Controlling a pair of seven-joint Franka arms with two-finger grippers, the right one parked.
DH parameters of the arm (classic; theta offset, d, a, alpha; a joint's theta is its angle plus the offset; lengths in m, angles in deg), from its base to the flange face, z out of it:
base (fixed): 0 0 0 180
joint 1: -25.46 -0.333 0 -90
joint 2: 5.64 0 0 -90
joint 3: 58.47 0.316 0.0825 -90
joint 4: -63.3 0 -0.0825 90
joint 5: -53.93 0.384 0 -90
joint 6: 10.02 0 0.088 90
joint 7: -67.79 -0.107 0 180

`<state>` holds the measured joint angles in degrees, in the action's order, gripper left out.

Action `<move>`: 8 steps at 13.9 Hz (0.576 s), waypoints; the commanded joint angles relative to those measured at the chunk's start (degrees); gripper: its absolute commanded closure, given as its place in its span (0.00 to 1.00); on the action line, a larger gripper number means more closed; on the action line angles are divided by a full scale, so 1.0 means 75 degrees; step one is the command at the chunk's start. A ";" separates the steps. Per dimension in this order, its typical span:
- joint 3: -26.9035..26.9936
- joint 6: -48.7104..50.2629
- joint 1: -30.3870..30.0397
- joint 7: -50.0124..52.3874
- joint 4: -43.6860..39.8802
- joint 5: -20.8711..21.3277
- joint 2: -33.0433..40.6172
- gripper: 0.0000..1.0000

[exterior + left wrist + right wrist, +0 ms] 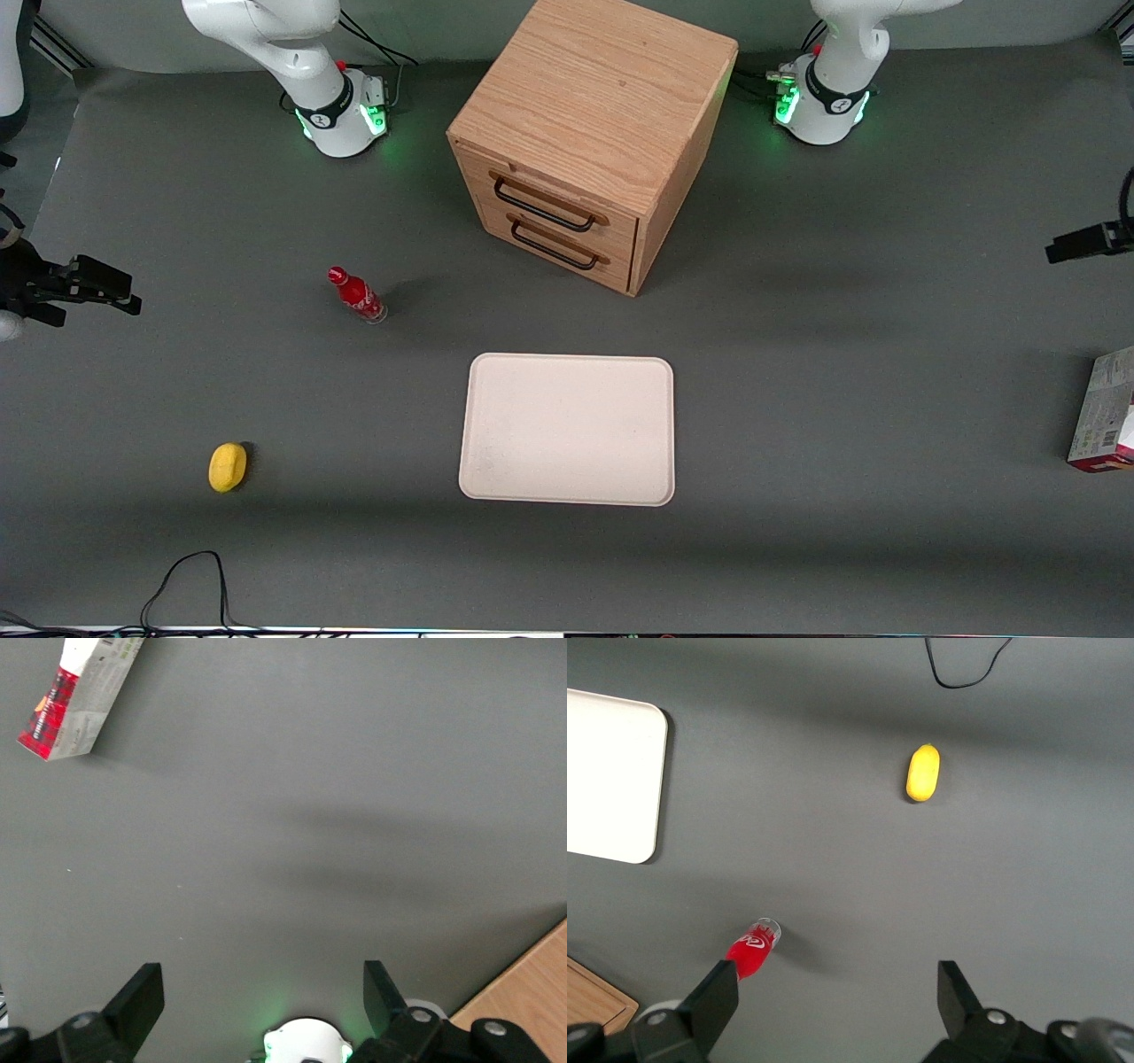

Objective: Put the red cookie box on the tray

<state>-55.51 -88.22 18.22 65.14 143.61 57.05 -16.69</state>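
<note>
The red cookie box [1103, 412] lies at the working arm's end of the table, cut off by the front view's edge. Its pale printed panel faces up and a red side shows. It also shows in the left wrist view [78, 698]. The cream-white tray [567, 430] lies flat in the middle of the table, nearer the front camera than the cabinet, with nothing on it. My left gripper [1063, 246] hangs above the table at the working arm's end, farther from the front camera than the box. In the wrist view it [263, 992] is open and empty, well apart from the box.
A wooden two-drawer cabinet [589, 133] stands at the back middle; its corner shows in the left wrist view [532, 1001]. A small red soda bottle [356, 295] and a yellow oval object [228, 466] sit toward the parked arm's end. A black cable [186, 576] lies near the front edge.
</note>
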 commanded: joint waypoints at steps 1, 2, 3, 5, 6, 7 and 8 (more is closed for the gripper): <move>-0.0019 0.0220 -0.0754 -0.1316 -0.1095 -0.0076 -0.1042 0.00; -0.0019 0.0220 -0.1082 -0.1983 -0.1423 -0.0076 -0.1417 0.00; -0.0019 0.0150 -0.1352 -0.2651 -0.1797 -0.0065 -0.1804 0.00; -0.0019 -0.0269 -0.1833 -0.3952 -0.2524 0.0028 -0.2647 0.00; -0.0019 -0.0667 -0.2056 -0.4562 -0.2725 0.0099 -0.2976 0.00; -0.0019 -0.1170 -0.2220 -0.5148 -0.2773 0.0134 -0.3223 0.00; -0.0019 -0.1639 -0.2373 -0.5665 -0.2785 0.0135 -0.3411 0.00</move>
<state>-55.29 -97.36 2.11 30.17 128.06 57.34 -37.20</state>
